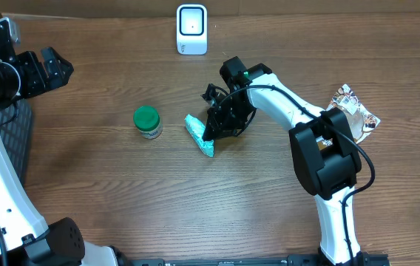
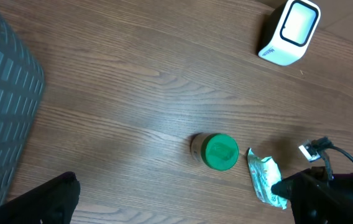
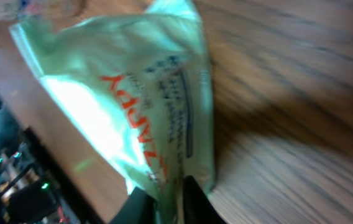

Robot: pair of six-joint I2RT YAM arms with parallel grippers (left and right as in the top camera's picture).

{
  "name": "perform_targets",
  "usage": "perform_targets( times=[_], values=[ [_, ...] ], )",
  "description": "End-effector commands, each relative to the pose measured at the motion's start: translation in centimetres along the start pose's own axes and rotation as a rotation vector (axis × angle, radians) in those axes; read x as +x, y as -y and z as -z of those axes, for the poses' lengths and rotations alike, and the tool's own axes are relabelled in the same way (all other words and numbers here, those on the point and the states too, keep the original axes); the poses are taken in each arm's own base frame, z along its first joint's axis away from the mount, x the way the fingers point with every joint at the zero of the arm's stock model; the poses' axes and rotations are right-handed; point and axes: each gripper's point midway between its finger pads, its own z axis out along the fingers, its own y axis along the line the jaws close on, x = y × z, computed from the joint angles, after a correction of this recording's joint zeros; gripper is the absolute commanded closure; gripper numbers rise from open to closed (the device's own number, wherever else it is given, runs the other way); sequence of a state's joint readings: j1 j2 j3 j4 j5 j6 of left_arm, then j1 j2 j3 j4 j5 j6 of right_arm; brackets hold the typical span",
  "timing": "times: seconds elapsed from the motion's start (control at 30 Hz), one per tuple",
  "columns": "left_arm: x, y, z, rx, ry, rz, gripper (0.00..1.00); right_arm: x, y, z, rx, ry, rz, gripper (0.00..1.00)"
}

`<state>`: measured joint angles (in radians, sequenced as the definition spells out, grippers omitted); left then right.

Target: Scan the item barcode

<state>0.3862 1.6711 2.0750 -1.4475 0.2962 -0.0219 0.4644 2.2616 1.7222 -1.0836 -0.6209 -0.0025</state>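
Packet: teal sachet (image 1: 199, 137) is held tilted up on its edge near the middle of the table (image 1: 106, 199), its long axis running from far-left to near-right in the overhead view.
Print: the right wrist view shows red lettering and small print on the upper face (image 3: 133, 93); no barcode can be made out there.
Right gripper (image 1: 212, 134): it is at the sachet's right-hand long edge, jaws narrow with the film's edge between the fingertips (image 3: 140, 205), a pinch by the look of it.
Nearer arm: the right one, already on the sachet; the left is well apart.
Scanner (image 1: 191, 29): white unit at the far edge, beyond the sachet and slightly left of it, window facing up.
Coming move: probably a release that leaves the sachet flat on the table, with the hand rising clear.
Jar (image 1: 147, 122): green-lidded, upright, just left of the sachet and off the line to the scanner.
Foil pack (image 1: 354, 111): crinkled, far right, beside the right arm's elbow.
Left gripper (image 1: 46, 70): jaws wide, holding nothing, far left above the dark basket (image 1: 14, 137).
Obstruction: nothing stands between sachet and scanner.
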Motion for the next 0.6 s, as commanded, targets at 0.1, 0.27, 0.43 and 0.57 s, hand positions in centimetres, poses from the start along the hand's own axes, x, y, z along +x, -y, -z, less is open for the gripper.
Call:
perform_targets(
  times=[0.1, 0.27, 0.43, 0.57],
  values=[
    [-0.3, 0.4, 0.6, 0.009, 0.021, -0.028, 0.0, -0.6, 5.8, 1.6, 0.316, 0.043, -0.065, 0.51],
    [-0.3, 0.4, 0.6, 0.01, 0.021, -0.029, 0.01, -1.6, 6.8, 5.5, 0.435, 0.075, -0.085, 0.41],
    [-0.3, 0.4, 0.6, 0.009, 0.021, -0.028, 0.0, -3.6, 4.6, 9.5, 0.453, 0.146, -0.06, 0.41],
    [-0.3, 0.4, 0.6, 0.01, 0.021, -0.028, 0.0, -3.4, 2.9, 9.3, 0.454, 0.132, -0.032, 0.58]
  ],
)
